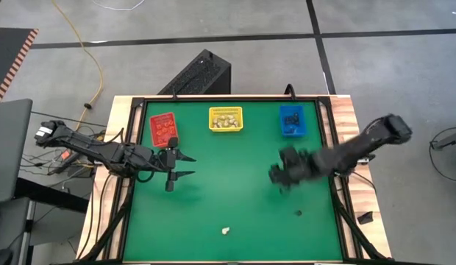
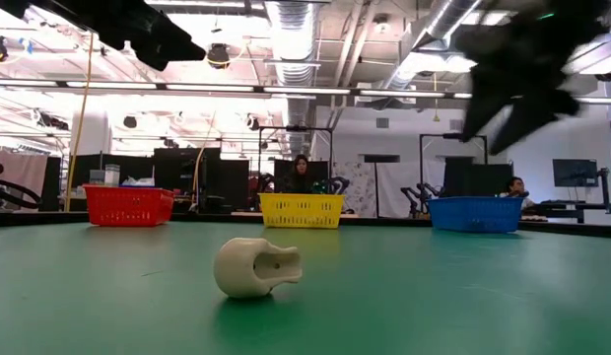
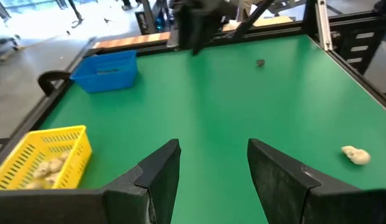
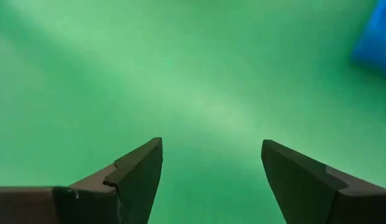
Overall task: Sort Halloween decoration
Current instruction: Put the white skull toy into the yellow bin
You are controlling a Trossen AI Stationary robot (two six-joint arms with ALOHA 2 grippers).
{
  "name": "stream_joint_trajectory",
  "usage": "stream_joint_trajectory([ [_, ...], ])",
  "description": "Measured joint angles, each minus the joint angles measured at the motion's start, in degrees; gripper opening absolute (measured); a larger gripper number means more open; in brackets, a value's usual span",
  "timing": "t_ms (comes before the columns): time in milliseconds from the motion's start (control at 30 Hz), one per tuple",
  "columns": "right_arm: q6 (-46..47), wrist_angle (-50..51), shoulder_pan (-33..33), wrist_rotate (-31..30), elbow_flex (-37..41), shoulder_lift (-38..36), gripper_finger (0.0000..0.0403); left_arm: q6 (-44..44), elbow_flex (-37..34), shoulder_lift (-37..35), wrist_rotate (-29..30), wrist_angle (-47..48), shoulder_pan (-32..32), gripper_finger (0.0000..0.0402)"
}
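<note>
Surveying bins: we found three along the far edge of the green table (image 1: pixel 235 184), well apart from one another.
Red bin (image 1: pixel 163 129): we saw orange-brown trinkets (image 1: pixel 164 131) inside; individual pieces too small to tell apart.
Yellow bin (image 1: pixel 226 119): we saw cream-white trinkets (image 1: pixel 226 122) heaped inside, also visible from the left wrist.
Blue bin (image 1: pixel 292 121): we noted black trinkets (image 1: pixel 291 118) inside.
Loose items: we logged one cream-white trinket (image 1: pixel 226 230) near the front edge, and one small black trinket (image 1: pixel 298 213) toward the right side, well apart from it.
Edges: a black frame (image 1: pixel 329 129) ran round the mat, with wooden board outside it.
Open room: we recorded the middle of the mat as bare green between the two arms.
Left gripper (image 1: pixel 185 166): we saw it just in front of the red bin, fingers partly open, holding nothing.
Right gripper (image 1: pixel 274 174): we saw it above the mat in front of the blue bin, fingers wide apart in its wrist view, holding nothing, only green mat beneath.
</note>
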State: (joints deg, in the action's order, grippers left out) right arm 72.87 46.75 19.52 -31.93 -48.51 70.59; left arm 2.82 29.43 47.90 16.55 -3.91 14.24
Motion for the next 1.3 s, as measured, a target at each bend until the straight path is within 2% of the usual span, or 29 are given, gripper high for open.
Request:
stream_joint_trajectory([
  [67,13.7,0.39,9.96,-5.75,0.04,3.64,0.0302,-0.66,0.0,0.0,-0.93,0.28,0.02,0.0177],
  [167,31.53,0.98,20.75,-9.46,-0.01,9.6,0.0302,-1.05,0.0,0.0,-1.79,0.17,0.02,0.0177],
  [267,42.75,1.63,27.43,-9.23,-0.55,15.94,0.0302,-1.01,-0.02,0.0,-1.72,-0.19,0.0,0.0177],
  [367,48.55,4.41,31.34,-6.63,-3.89,22.31,0.0302,-0.97,-0.02,0.0,-1.56,-1.06,0.0,0.0177],
  [533,52.22,19.14,34.49,0.7,-15.18,32.79,0.0302,-0.36,-0.02,0.0,0.44,-2.22,0.0,0.0177],
  [633,54.36,26.07,35.83,1.92,-22.24,39.21,0.0302,-0.38,-0.02,0.02,0.71,-2.15,0.0,0.0177],
  [833,55.22,28.84,36.48,4.04,-30.49,50.85,0.0302,-1.04,-0.02,0.02,0.68,-1.3,0.0,0.0177],
  [967,56.08,29.87,37.25,3.05,-33.59,56.32,0.0301,-2.22,-0.02,0.02,0.71,-0.97,0.0,0.0177],
  [1133,56.02,32.32,38.11,3.1,-34.88,58.66,0.0301,-2.63,-0.02,0.0,0.83,-1.09,-0.01,0.0177],
  [1300,54.51,40.05,38.35,0.36,-34.36,54.19,0.0301,-2.65,-0.02,0.01,3.0,-2.08,-0.11,0.0177],
])
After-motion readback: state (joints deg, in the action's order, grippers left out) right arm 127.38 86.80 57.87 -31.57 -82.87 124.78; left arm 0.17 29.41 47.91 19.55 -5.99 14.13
